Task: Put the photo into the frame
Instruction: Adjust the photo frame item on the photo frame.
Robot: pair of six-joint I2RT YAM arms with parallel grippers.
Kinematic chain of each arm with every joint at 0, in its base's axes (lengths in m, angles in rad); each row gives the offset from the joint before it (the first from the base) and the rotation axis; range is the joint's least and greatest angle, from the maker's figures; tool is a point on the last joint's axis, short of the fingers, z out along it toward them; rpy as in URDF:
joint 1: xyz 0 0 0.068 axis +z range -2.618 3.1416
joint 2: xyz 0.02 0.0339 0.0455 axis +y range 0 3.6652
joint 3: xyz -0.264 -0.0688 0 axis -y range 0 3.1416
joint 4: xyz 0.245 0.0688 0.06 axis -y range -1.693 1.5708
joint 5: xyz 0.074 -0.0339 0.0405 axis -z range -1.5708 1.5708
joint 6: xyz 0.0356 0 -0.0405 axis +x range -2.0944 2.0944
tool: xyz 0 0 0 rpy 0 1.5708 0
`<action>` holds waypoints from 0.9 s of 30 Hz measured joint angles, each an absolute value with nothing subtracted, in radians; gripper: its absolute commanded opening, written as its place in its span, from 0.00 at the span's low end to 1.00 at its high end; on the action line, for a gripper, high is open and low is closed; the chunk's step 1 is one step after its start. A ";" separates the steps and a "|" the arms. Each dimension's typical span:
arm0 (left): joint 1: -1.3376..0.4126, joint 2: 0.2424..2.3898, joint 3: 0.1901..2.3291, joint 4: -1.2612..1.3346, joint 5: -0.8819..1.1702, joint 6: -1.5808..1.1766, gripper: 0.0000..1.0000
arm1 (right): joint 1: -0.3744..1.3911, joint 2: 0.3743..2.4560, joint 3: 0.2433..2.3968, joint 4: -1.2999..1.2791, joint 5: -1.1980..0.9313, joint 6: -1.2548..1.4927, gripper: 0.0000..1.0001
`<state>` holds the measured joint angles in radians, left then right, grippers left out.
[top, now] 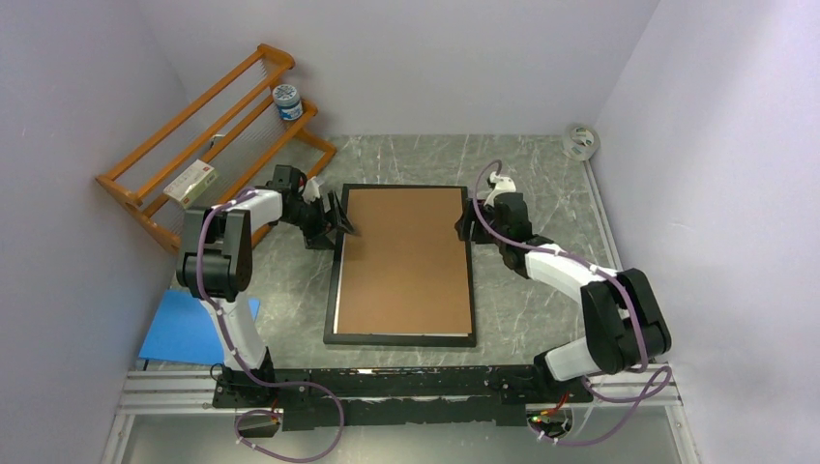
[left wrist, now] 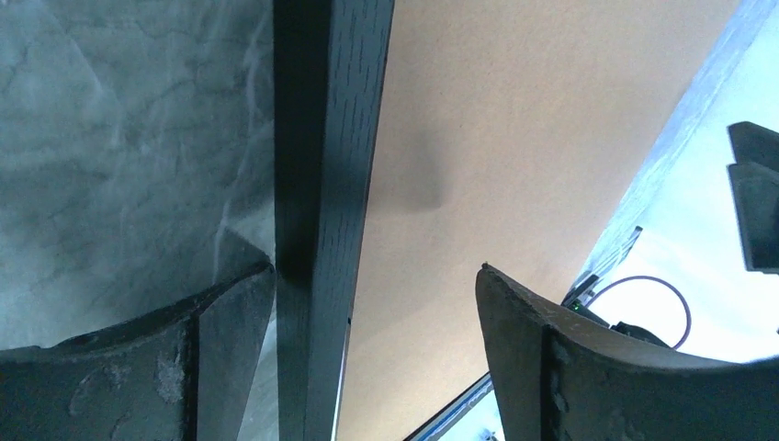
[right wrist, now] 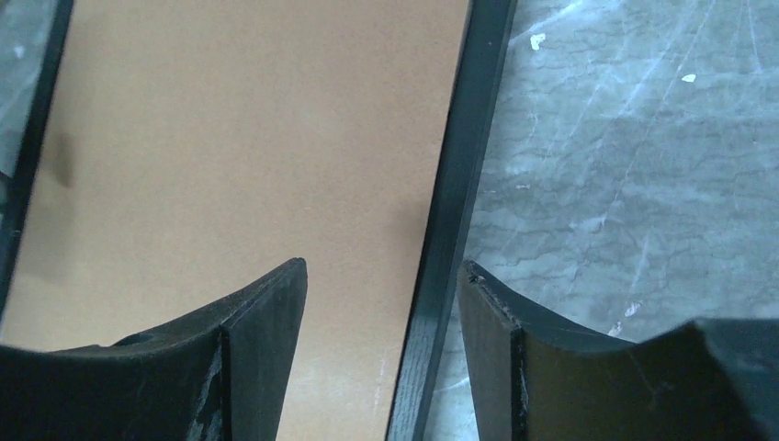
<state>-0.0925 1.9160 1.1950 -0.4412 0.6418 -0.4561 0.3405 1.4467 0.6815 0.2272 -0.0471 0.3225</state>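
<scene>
L pincer [left wrist: 377,276]: spread wide, straddling frame [top: 401,341] left rail; nothing pinched.
R pincer [right wrist: 381,271]: spread too, right rail btw fingers, no grip.
Frame: flat, mid tabletop [top: 541,164], brown backing board [top: 404,259] lying inside it.
Photo [top: 406,334]: just a thin white sliver at board's near edge, inside frame; print side not seen.
Rack [top: 189,116]: orange, far left; holds blue-white tin [top: 287,101] + small green-white box [top: 190,182]; writing too small to read.
Top view only: blue sheet [top: 189,327], tape roll [top: 580,142].

Soft even light; faint shadow along the frame [top: 402,339]; blurry close-ups.
</scene>
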 measured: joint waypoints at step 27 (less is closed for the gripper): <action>-0.095 1.705 0.929 -0.513 0.619 -0.460 0.78 | 0.342 1.285 0.586 -0.186 -0.281 0.603 0.46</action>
<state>-0.0952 1.7046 0.9291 -0.5133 0.6189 -0.4603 0.3424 1.2854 0.5858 -0.1864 -0.2810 0.6033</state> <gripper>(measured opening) 0.810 0.473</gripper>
